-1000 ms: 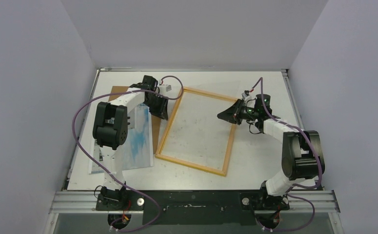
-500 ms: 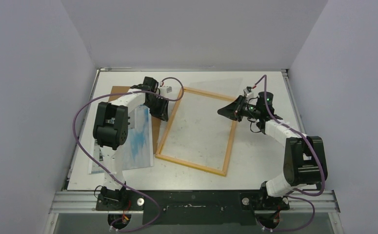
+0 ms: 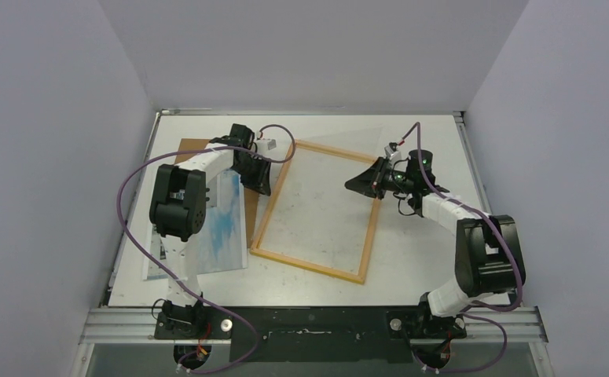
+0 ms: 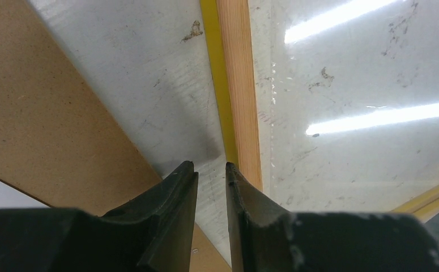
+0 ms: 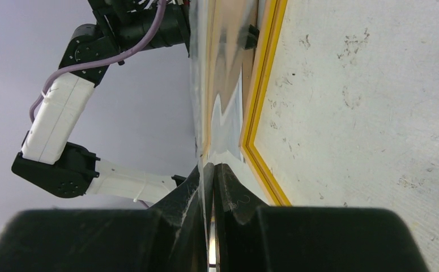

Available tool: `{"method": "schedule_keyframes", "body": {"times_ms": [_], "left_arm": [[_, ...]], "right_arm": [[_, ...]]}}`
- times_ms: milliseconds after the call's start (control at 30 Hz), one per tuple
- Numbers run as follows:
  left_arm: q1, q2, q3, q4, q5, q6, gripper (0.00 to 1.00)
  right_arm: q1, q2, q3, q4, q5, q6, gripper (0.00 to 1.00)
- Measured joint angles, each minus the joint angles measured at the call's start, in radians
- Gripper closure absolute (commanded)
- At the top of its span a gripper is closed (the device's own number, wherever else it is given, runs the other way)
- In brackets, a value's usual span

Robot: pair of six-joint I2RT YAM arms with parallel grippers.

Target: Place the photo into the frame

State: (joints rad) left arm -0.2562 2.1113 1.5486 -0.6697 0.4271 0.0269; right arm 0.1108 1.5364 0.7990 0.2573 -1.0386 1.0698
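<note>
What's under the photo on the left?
A brown backing board sticks out past the photo's far and right edges. How far it runs underneath is hidden by the print and the left arm.

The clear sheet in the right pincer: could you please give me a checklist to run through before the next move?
1. Right pincer shut on the clear sheet: ok.
2. Sheet lifted wholly off the frame: cannot tell.
3. Left pincer empty, beside the frame's rail: ok.
4. Photo flat, picture side up, left of the frame: ok.
5. Backing panel outside the frame: ok.
</note>
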Motion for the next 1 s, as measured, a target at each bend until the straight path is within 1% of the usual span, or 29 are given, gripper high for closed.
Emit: {"method": "schedule_keyframes", "body": {"times_ms": [800,1000], "left_arm": [[0.005,0.000,-0.014,0.013,-0.005,-0.012,0.76],[0.004,0.000,-0.015,0.016,-0.005,-0.012,0.76]], "right_arm": [[-0.007,0.081,-0.032,-0.009,-0.010,-0.092,0.95],[-0.018,0.083,-0.030,-0.076,-0.009,-0.159,0.95]]}}
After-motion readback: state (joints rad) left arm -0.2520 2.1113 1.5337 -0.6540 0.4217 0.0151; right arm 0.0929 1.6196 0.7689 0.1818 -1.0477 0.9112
